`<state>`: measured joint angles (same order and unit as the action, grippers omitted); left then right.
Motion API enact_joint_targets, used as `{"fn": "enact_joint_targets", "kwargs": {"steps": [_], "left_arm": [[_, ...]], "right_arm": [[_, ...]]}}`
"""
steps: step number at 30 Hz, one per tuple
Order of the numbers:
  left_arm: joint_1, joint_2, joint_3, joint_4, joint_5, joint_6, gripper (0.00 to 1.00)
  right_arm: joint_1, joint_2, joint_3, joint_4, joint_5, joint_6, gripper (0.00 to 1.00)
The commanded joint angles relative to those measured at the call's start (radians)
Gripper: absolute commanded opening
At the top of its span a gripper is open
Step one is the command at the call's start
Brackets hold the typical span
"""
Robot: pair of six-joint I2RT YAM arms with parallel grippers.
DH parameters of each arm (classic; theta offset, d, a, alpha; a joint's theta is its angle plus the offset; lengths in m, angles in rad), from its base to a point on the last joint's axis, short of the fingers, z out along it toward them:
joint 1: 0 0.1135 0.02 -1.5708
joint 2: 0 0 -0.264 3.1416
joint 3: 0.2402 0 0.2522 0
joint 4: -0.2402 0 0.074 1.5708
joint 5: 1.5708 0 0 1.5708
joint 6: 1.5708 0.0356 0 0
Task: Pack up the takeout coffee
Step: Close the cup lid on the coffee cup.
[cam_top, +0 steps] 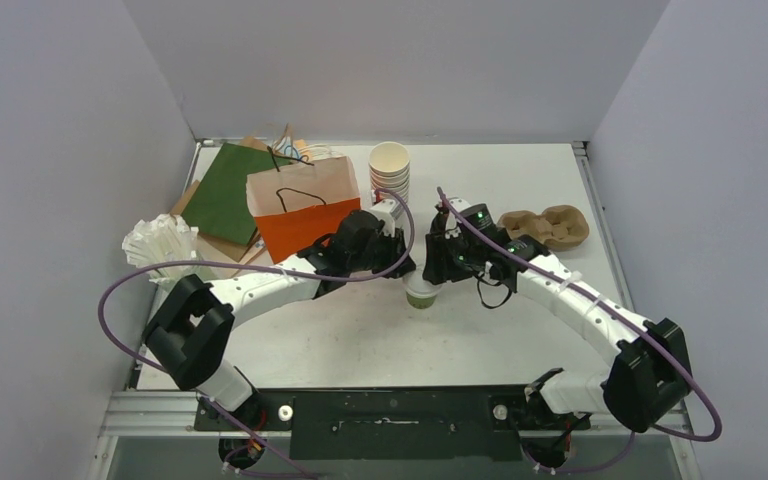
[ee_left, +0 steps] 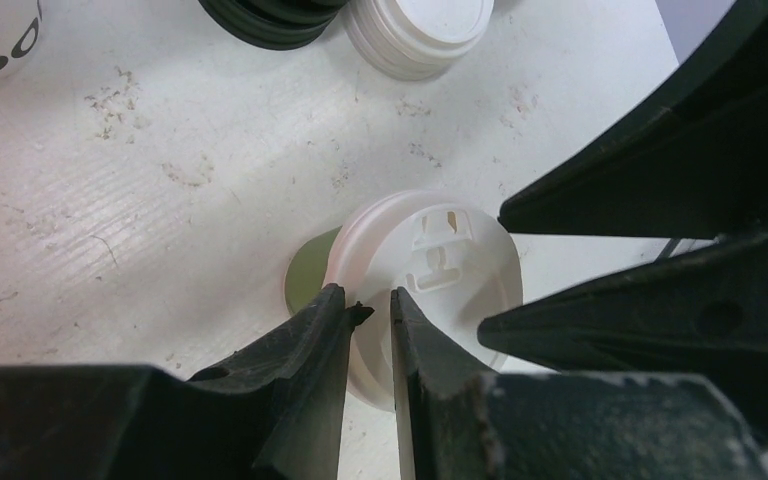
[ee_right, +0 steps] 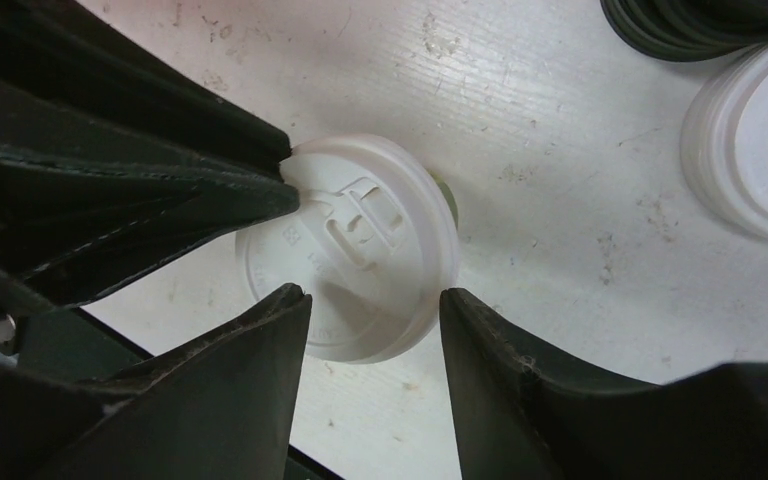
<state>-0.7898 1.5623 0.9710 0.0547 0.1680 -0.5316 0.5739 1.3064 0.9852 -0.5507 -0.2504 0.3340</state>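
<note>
Item 1, my left gripper [ee_left: 370, 308]: fingers drawn to a narrow slot, tips at the rim of the white lid [ee_left: 440, 265]. I cannot tell whether they pinch that rim.

Item 2, my right gripper [ee_right: 372, 295]: fingers plainly apart, tips flanking the near edge of the same lid, gripping nothing.

Item 3, takeout coffee [cam_top: 422, 296]: one olive-green cup, capped white, upright at the middle of the table [cam_top: 360, 340], between my two grippers, which meet over it from either side.

Item 4, loose lids: a white stack [ee_right: 755, 150] and a black stack [ee_right: 700, 25], side by side, near the cup but apart from it.

Item 5, stack of lidless cups [cam_top: 390, 172]: upright, behind the coffee.

Item 6, bags: a kraft-and-orange bag [cam_top: 300, 205] standing upright behind my left arm, with a green bag [cam_top: 228, 190] flat beside it, further left.

Item 7, pulp cup carrier [cam_top: 548, 226]: behind my right arm, well apart from the cup.
</note>
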Motion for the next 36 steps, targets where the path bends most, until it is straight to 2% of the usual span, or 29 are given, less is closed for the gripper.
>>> {"fn": "enact_joint_targets", "kwargs": {"steps": [1, 6, 9, 15, 24, 36], "left_arm": [[0.001, 0.021, 0.054, -0.016, 0.001, 0.036, 0.20], [0.003, 0.002, 0.074, -0.040, -0.018, 0.047, 0.21], [0.004, -0.016, 0.089, -0.053, -0.033, 0.051, 0.26], [0.003, -0.064, 0.090, -0.112, -0.038, 0.044, 0.31], [-0.007, -0.115, 0.044, -0.091, -0.014, 0.000, 0.31], [-0.008, -0.126, -0.006, -0.075, 0.001, -0.045, 0.28]], "right_arm": [[0.011, -0.070, -0.008, 0.028, 0.044, 0.074, 0.51], [0.010, -0.072, 0.011, 0.004, 0.087, 0.069, 0.51], [0.010, -0.064, 0.022, 0.001, 0.098, 0.060, 0.51], [0.010, -0.036, 0.047, -0.002, 0.096, 0.029, 0.43], [0.010, -0.023, 0.055, -0.009, 0.072, 0.013, 0.36], [0.011, -0.032, 0.043, -0.040, 0.084, 0.054, 0.35]]}}
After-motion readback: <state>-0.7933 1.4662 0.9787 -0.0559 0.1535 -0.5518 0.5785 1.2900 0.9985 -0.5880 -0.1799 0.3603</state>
